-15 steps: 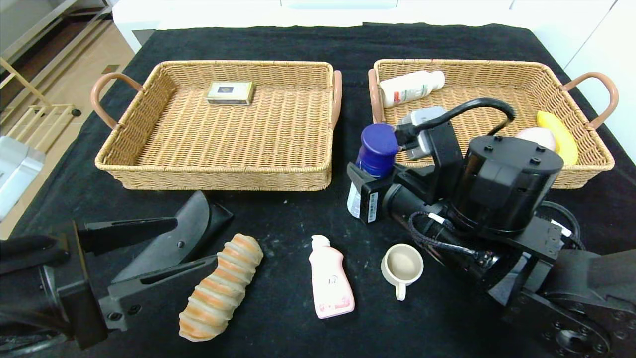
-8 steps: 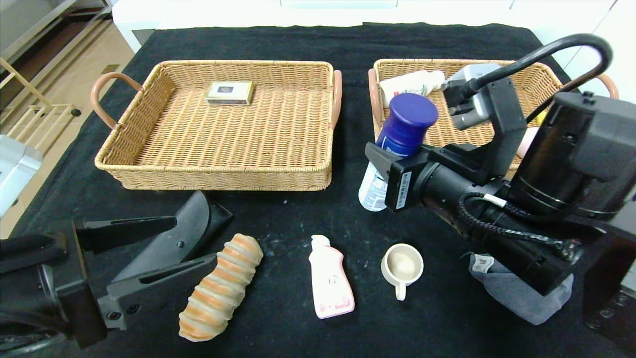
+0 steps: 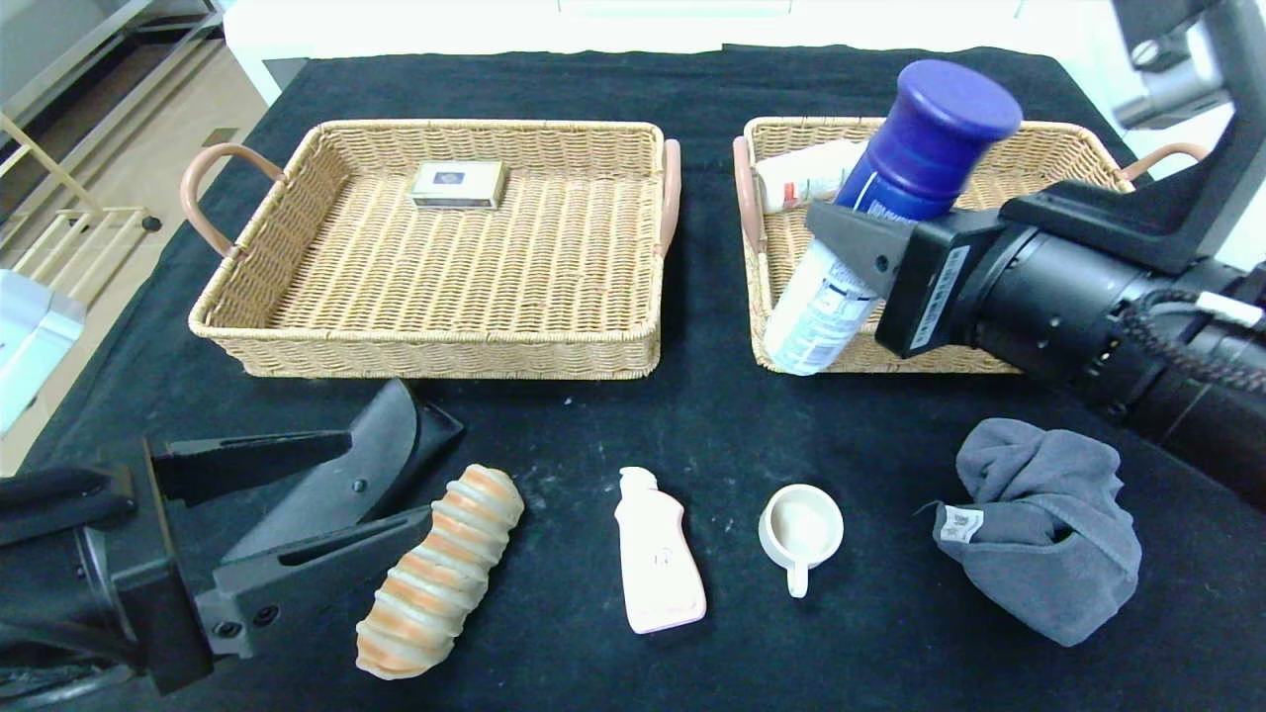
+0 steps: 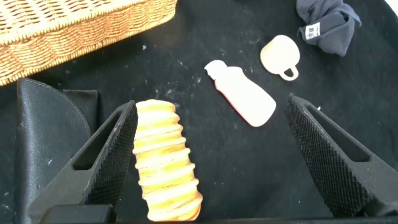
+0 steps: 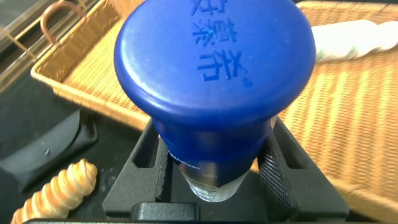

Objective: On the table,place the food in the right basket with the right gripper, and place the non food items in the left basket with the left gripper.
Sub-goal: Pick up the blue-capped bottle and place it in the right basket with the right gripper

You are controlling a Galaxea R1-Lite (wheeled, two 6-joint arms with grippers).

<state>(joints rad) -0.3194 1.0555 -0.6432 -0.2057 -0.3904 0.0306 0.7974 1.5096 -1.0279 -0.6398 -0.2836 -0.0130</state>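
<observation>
Wicker right basket (image 3: 1048,158) awaits the blue-capped bottle (image 3: 890,208) clamped in the right gripper (image 3: 870,267); the left gripper (image 3: 287,514) gapes empty, bench (image 3: 692,425) items unsorted.

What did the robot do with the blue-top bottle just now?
The right gripper kept its grip on the blue-capped bottle, lifting it up and toward the right basket, uncovering a grey cloth. The open left gripper and everything else stayed put.

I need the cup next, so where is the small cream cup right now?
In the head view the cream cup sits on the black table near the front, between the pink bottle and the grey cloth.
</observation>
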